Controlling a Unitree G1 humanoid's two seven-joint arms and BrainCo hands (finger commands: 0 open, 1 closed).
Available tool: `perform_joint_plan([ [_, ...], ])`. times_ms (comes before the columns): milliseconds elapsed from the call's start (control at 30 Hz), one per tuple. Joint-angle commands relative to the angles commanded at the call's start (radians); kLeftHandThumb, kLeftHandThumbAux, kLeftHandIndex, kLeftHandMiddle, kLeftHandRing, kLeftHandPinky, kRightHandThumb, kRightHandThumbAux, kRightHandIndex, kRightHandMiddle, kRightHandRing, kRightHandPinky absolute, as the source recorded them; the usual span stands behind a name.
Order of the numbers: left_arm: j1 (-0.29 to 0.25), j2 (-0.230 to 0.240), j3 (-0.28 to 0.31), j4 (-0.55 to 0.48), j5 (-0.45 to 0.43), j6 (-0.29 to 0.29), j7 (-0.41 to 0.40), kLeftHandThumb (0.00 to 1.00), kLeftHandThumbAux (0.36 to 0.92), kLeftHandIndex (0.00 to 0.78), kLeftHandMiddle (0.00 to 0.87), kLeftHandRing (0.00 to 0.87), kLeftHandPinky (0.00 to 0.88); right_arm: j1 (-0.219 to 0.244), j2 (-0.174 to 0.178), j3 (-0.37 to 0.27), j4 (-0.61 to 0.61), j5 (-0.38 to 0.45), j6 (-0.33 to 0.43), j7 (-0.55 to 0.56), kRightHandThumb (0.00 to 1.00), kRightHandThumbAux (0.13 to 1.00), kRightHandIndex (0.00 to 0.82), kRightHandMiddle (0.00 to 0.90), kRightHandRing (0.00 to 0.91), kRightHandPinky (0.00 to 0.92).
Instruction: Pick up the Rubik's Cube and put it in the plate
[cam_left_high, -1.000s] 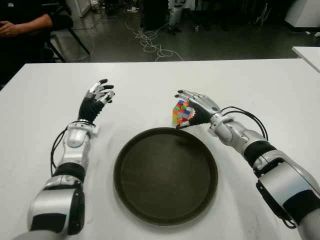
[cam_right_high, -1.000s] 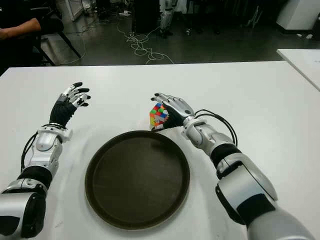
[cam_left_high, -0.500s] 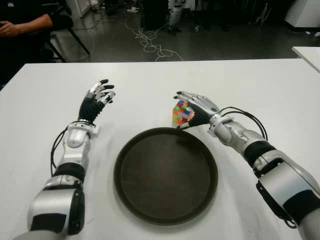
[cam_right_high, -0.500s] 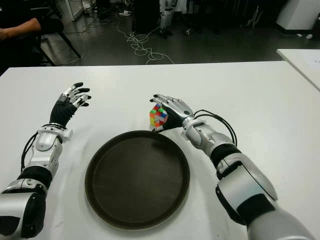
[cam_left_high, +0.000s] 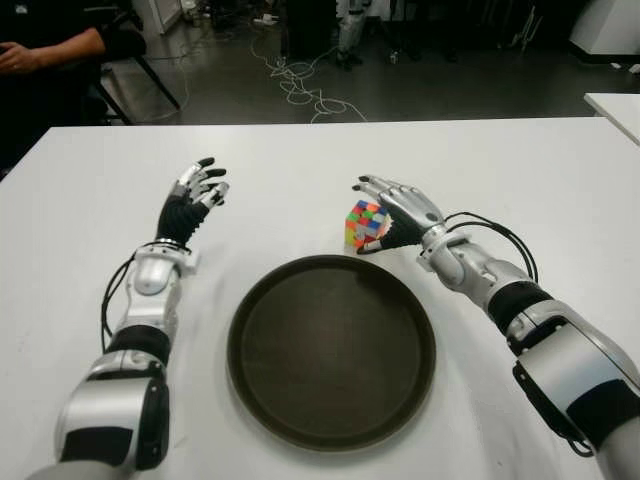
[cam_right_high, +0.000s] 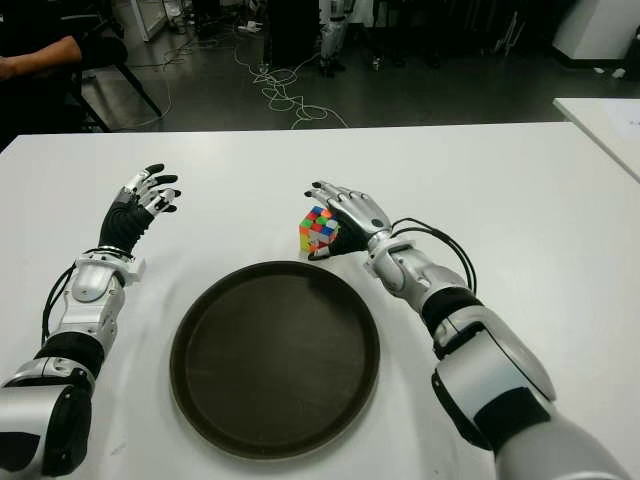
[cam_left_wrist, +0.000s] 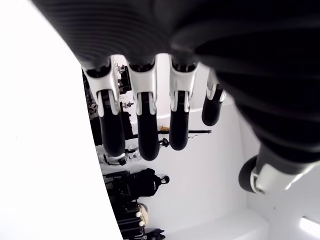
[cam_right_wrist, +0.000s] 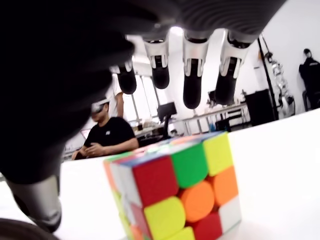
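The left hand (cam_left_high: 196, 193) shows over the white bench (cam_left_high: 80, 230), well to the left of the plate (cam_left_high: 331, 349), its fingers spread and holding nothing. The dark round plate lies at the middle, bare inside. Just beyond its far rim the Rubik's Cube (cam_left_high: 364, 224) sits on the bench. The right hand (cam_left_high: 393, 214) hovers around the cube from the right, fingers (cam_right_wrist: 192, 75) extended above it and thumb low beside it, not closed on it.

Multicoloured Rubik's Cube (cam_left_high: 365, 223), dark brown plate (cam_left_high: 331, 350), white table (cam_left_high: 500, 170).
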Motion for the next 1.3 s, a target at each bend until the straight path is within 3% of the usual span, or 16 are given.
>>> perform_joint_plan([
  [467,-0.001,-0.002,0.004,0.001,-0.009,-0.002,-0.010,0.050,0.536,0.154,0.242,0.266,0.316,0.008,0.032,-0.089,0.029,0.066,0.028,-0.005,0.000,0.723,0.095,0.124,0.191,0.268],
  [900,-0.006,0.005,-0.012,0.010,0.016,-0.009,0.002,0.038,0.516,0.141,0.222,0.252,0.300,0.013,0.048,-0.134,0.040,0.105,0.045,0.001,0.000,0.736,0.112,0.150,0.234,0.337],
  [1300,-0.009,0.006,-0.025,0.021,0.049,-0.016,0.044,0.028,0.526,0.132,0.216,0.247,0.297,0.015,0.067,-0.187,0.057,0.160,0.077,0.050,0.000,0.693,0.127,0.161,0.233,0.311],
])
